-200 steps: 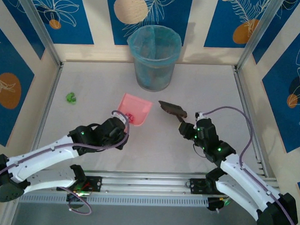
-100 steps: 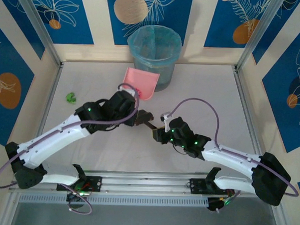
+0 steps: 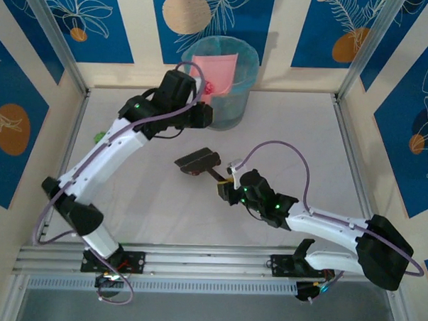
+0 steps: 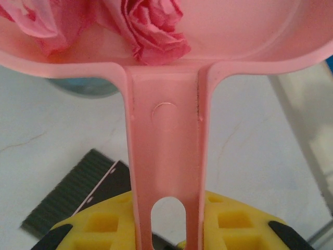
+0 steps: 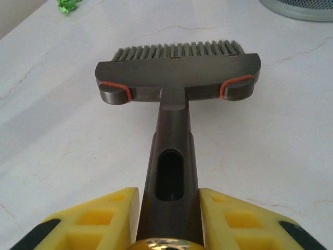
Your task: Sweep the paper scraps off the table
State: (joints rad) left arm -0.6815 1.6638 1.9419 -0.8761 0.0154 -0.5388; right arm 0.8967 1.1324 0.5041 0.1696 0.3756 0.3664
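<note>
Far outstretched left arm (image 3: 115, 150) toward bin (image 3: 234, 108)

One dustpan (image 4: 166, 151), one brush (image 5: 174, 78), one green scrap (image 5: 66, 4)

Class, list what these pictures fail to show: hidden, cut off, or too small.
- Overhead view: the bottom of the bin, hidden by the dustpan held over it.
- Left wrist view: the dustpan's front, cut off by the top edge; the pink scraps cannot be counted.
- Right wrist view: the green scrap, cut by the top edge; whether the brush bristles touch the table, hidden by its head.
</note>
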